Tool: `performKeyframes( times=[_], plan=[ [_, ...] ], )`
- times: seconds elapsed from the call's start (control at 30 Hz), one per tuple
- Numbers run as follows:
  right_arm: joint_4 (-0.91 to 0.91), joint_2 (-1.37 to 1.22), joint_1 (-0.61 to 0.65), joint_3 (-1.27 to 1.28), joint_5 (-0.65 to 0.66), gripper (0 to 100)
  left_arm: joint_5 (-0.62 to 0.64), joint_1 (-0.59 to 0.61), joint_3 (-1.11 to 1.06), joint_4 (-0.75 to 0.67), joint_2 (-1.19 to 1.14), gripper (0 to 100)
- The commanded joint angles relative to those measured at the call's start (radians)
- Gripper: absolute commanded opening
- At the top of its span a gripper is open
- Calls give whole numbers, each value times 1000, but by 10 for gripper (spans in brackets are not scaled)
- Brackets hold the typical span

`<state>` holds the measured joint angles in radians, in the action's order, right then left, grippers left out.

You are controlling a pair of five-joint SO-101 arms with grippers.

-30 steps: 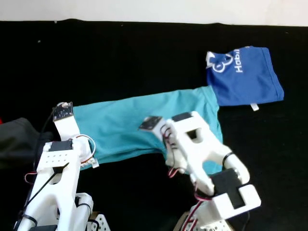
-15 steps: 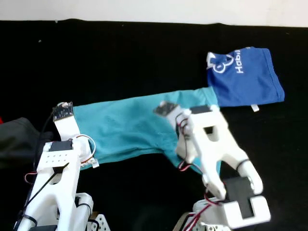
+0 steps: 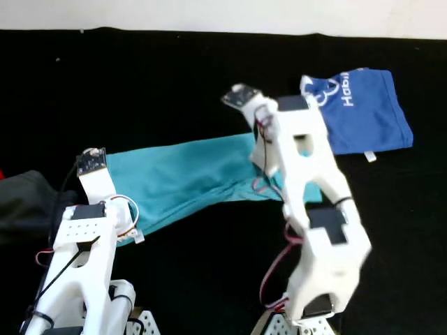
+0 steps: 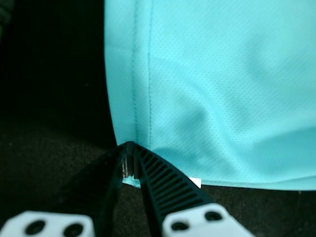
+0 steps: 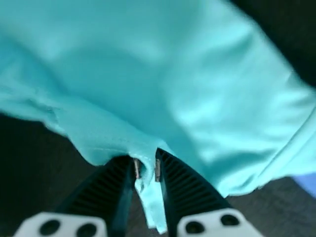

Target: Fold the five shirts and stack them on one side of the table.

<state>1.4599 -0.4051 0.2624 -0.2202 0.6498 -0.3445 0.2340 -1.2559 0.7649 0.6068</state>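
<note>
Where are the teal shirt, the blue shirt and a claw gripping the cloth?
teal shirt (image 3: 174, 180), high view, middle of the cloth.
blue shirt (image 3: 370, 120), high view, plain centre.
right gripper (image 5: 145, 169), right wrist view, between fingertips.

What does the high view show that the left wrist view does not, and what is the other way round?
High view: the folded blue shirt at the table's far right, plus the white left arm and white right arm. Left wrist view: the left gripper, its black ribbed fingers shut on a hem corner of the teal mesh shirt, and the hem's stitched lines. Both: the teal mesh shirt lying on the black table.
</note>
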Motion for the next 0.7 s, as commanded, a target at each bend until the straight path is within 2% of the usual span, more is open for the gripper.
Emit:
performKeyframes(
  times=[0.0, 0.07, 0.23, 0.37, 0.4, 0.53, 0.6, 0.67],
  plan=[
    [71, -131, -21, -283, -78, 191, 3, -10, 8, -20, -8, 9],
    [81, -199, -30, -387, -117, 215, 3, -10, 8, -20, -8, 9],
    [134, -263, -94, -610, -264, 166, 3, -10, 7, -20, -8, 9],
    [311, -263, -107, -800, -272, 163, 3, -10, 7, -20, -8, 9],
    [308, -259, -111, -826, -275, 163, 3, -10, 7, -20, -8, 9],
    [308, -157, -153, -776, -275, 140, 3, -10, 10, -17, -4, 9],
    [308, -56, -179, -671, -273, 112, 3, -10, 24, -5, -2, 9],
    [306, 77, -189, -512, -270, 109, 5, -10, 76, 71, -2, 10]
  ],
)
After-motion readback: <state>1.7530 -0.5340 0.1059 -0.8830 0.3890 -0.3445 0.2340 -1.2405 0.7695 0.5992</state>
